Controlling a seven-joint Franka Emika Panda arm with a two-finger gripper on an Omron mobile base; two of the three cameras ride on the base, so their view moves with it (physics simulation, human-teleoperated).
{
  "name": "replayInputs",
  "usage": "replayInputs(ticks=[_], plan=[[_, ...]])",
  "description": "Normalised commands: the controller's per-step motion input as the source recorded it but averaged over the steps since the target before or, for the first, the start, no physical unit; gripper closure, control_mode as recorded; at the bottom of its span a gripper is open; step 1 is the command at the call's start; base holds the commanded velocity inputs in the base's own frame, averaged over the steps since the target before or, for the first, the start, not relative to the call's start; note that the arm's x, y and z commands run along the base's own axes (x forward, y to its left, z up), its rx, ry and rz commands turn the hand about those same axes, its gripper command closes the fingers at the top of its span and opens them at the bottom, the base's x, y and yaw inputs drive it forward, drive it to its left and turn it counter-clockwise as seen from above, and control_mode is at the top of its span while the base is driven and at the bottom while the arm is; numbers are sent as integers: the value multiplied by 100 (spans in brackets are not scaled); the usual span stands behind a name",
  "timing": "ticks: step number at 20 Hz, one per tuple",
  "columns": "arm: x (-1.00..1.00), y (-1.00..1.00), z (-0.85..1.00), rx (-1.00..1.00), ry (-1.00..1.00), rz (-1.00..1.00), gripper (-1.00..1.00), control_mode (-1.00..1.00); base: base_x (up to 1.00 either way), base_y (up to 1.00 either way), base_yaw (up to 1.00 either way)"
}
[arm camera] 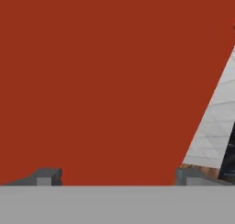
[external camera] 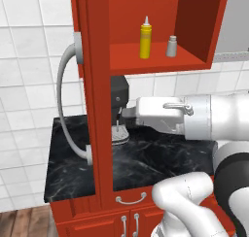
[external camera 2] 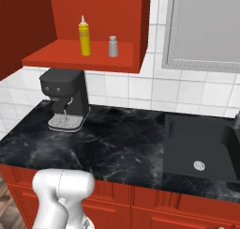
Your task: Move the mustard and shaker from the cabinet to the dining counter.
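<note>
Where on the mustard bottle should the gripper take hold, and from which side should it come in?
Grip the mustard around its straight yellow body, below the tapering nozzle, which looks too narrow to pinch. It stands upright on the cabinet shelf, so come in level from the open front. The shaker stands apart to its right, probably leaving room for a finger. The gripper is open.

Coffee machine [external camera 2: 65,99] beside black sink [external camera 2: 201,148]

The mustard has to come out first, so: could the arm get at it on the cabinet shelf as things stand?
Probably yes, after lifting. The mustard stands upright on the open cabinet shelf, apart from the shaker. The gripper sits lower, jaws open, facing the red door.
</note>
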Motion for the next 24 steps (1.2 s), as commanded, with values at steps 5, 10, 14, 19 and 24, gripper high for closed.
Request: replayInputs(ticks=[5, 10, 14, 19, 24], plan=[[3, -69, 0, -11, 0, -2, -100, -100, 0, 0, 0], [32, -52, 0, -23, 0, -15, -100, -100, 0, 0, 0], [56, -48, 0, -32, 0, -29, -100, -100, 0, 0, 0], [65, -54, -1, -32, 0, -38, -100, -100, 0, 0, 0], [63, -51, -17, -24, -5, -39, -100, -100, 0, 0, 0]])
